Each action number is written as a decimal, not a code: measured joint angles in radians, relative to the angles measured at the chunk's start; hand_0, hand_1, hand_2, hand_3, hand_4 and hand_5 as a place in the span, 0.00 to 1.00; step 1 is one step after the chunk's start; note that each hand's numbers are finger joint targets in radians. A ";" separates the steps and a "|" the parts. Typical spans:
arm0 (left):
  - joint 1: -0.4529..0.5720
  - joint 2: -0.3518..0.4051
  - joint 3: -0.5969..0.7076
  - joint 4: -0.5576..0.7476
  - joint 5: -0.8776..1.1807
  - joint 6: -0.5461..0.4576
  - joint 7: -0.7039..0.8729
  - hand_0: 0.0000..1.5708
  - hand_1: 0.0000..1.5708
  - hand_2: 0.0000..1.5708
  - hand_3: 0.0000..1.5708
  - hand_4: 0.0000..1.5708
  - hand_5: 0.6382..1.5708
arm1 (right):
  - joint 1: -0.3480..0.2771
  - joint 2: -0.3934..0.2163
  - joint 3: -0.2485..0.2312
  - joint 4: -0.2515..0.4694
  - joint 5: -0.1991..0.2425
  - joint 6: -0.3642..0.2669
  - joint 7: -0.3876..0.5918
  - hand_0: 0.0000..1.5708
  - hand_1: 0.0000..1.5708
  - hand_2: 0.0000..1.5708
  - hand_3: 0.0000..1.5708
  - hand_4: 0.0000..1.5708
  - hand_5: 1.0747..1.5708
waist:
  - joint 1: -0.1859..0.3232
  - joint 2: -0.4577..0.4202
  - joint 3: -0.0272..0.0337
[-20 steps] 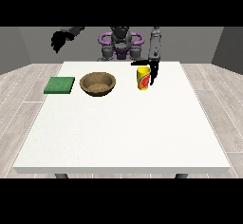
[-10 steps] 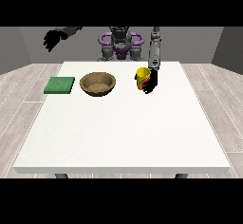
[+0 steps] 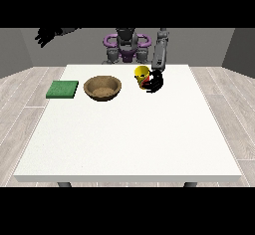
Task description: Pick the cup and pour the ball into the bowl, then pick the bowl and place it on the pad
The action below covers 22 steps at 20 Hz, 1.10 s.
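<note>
One hand — the hand at the view's right [image 3: 155,82] — is clasping the yellow cup [image 3: 142,74], tilting it just right of the wooden bowl [image 3: 102,87], and should be carrying it over the bowl's middle before tipping further — while the other hand [image 3: 46,34] is hanging spread.

From my station I count one tabletop [image 3: 129,139]. On it I see one bowl [image 3: 102,87], one pad [image 3: 63,89] and one cup [image 3: 142,75]. I count two robot hands: one robot hand [image 3: 155,82] at the view's right, one robot hand [image 3: 46,35] at the view's left.
</note>
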 measured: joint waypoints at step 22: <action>-0.345 -0.079 -0.588 0.184 -0.840 0.216 0.895 0.84 0.84 1.00 1.00 0.90 0.98 | 0.003 -0.058 -0.052 0.389 0.008 0.108 -0.055 0.00 0.00 0.00 0.10 0.45 0.98 | 0.072 -0.246 0.0001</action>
